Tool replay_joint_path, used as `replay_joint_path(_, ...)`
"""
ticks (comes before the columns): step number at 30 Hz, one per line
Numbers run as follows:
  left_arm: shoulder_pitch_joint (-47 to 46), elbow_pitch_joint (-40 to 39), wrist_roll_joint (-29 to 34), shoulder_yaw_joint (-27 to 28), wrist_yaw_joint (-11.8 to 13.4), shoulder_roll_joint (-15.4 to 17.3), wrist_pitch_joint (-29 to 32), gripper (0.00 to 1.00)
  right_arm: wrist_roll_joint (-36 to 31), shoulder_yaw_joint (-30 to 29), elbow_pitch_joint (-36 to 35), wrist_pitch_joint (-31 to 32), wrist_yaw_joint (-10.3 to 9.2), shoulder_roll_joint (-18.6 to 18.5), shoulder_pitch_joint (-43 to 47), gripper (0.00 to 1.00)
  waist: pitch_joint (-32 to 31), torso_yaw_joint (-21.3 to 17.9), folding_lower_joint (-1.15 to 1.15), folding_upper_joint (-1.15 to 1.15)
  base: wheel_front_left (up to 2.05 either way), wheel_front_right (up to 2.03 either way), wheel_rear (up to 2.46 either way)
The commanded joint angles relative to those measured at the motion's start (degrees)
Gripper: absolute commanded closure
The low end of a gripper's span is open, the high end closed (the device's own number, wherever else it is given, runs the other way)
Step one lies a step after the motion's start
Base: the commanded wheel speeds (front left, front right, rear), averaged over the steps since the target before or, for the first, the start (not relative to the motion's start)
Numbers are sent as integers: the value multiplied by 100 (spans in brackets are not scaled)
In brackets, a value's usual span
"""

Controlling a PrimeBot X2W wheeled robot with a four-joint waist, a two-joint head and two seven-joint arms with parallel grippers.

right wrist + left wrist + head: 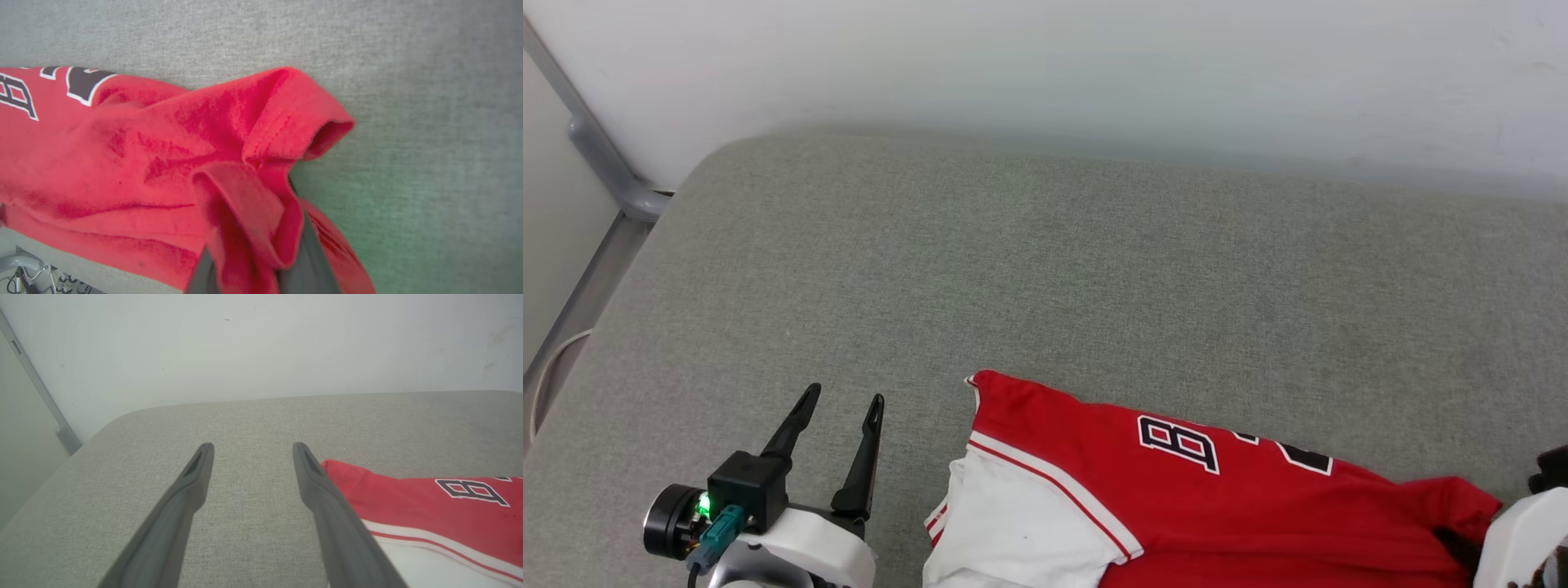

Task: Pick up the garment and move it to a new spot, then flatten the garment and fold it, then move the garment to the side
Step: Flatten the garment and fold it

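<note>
The red cloth T-shirt with white sleeves (1241,514) lies left to right; the right tool (261,261) pinches its right end, the open left tool (844,398) sits beside its left end

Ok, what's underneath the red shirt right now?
The shirt lies on the gray cushion; whatever is beneath it is covered. Its bunched edge is pinched between the right fingers, hiding their tips.
</note>
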Motion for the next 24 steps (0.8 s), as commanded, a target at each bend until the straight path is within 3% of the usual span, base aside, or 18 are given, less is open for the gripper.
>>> replay_joint_path(1,74,19,48,31,-20,-44,-13,0,-66,-84,116,-65,-17,-186,38,100,-33,-20,0,0,0,0,0)
replay_joint_path(11,113,75,145,134,-118,-126,-14,0,-586,-679,447,-431,-14,-793,-146,100,-98,-103,0,0,0,0,0)
replay_joint_path(18,225,126,202,162,-162,-214,-14,0,-688,-841,411,-369,-13,-626,-149,100,-307,-169,0,0,0,0,0)
replay_joint_path(24,336,177,245,112,-242,-302,-13,0,-530,-747,-117,10,-11,-455,243,100,-587,-134,0,0,0,0,0)
